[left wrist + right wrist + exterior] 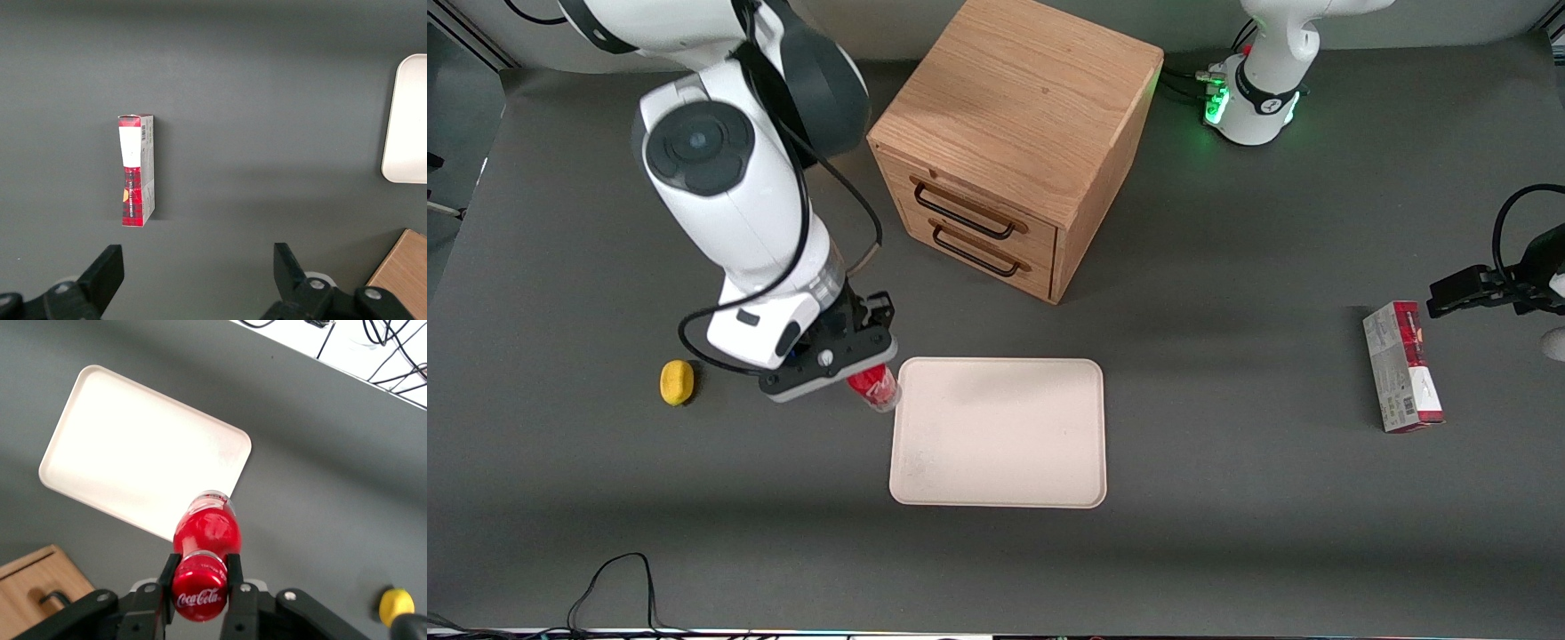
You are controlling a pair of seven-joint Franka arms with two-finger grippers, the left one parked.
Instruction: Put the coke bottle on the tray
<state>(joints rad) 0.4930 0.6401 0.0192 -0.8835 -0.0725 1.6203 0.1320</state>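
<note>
Dark grey table (1227, 498). Wooden drawer unit (1014, 142) stands farther from front cam than the tray (998, 433); yellow lump (677, 382) lies toward working arm's end, red-white carton (1402, 366) toward parked arm's end. Nothing sits btwn bottle (875, 387) and tray. Gripper (200, 577) is clamped on the bottle's cap. Bottle hangs roughly upright, long axis near vertical, cap up, clear base down, at tray's corner nearest the drawers; base touches nothing.
</note>
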